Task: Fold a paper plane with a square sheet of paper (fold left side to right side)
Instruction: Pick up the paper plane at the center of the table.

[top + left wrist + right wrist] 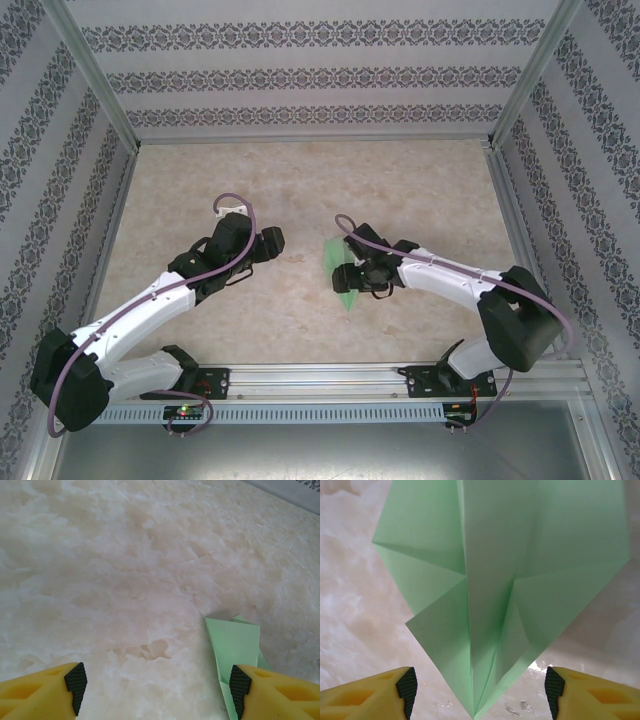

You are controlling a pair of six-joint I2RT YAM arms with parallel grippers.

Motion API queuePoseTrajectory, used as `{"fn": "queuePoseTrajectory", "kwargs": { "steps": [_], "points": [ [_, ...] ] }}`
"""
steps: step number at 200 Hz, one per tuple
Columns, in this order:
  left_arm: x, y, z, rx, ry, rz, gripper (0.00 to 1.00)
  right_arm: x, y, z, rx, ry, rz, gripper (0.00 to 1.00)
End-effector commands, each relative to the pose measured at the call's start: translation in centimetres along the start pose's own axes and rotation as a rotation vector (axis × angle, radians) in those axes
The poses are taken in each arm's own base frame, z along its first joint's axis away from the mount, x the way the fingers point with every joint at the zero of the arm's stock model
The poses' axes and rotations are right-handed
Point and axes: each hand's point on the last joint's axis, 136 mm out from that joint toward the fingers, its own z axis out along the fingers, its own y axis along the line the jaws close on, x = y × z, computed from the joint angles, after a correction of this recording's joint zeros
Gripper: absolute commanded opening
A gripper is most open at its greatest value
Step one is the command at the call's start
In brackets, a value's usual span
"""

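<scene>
- Count: one paper plane (pixel 495 580), one desk (pixel 420 190), left tool (pixel 157 682) plus right tool (pixel 479 687), two in all.
- Plane: thin pale green paper, pointed dart shape with a centre crease, lying on the marbled beige desk at mid-frame of the top view.
- Left tool: yellow fingers, black pads apart, nothing between them. The plane's edge is at lower right of the frame.
- Right tool: pads apart, the plane's tip between them, unclamped.
- The right wrist view shows the fold flaps, which are unclear from the top.

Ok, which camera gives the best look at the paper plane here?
Right wrist: the paper plane lies close below, folds and centre crease plain. Top external shows it small, partly under the right arm; left wrist catches part of it, low right.
</scene>
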Motion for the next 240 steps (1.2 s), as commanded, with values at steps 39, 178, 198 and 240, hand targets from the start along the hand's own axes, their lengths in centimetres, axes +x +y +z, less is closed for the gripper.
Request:
{"fn": "queuePoseTrajectory", "kwargs": {
  "steps": [39, 178, 198, 240],
  "points": [
    [0.0, 1.3, -0.2, -0.035, -0.013, 0.014, 0.78, 0.1, 1.9, 1.2, 0.019, 0.035, -0.043, 0.68],
    [0.2, 1.3, -0.3, -0.034, -0.006, 0.009, 0.78, 0.0, 0.2, 2.1, 0.166, 0.044, -0.061, 0.38],
    [0.2, 1.3, -0.3, -0.035, -0.005, 0.008, 0.78, 0.1, 0.1, 2.2, 0.163, 0.048, -0.059, 0.34],
    [0.2, 1.3, -0.3, -0.034, -0.006, 0.007, 0.79, 0.1, -0.2, 3.0, 0.168, 0.056, -0.054, 0.34]
  ]
}}
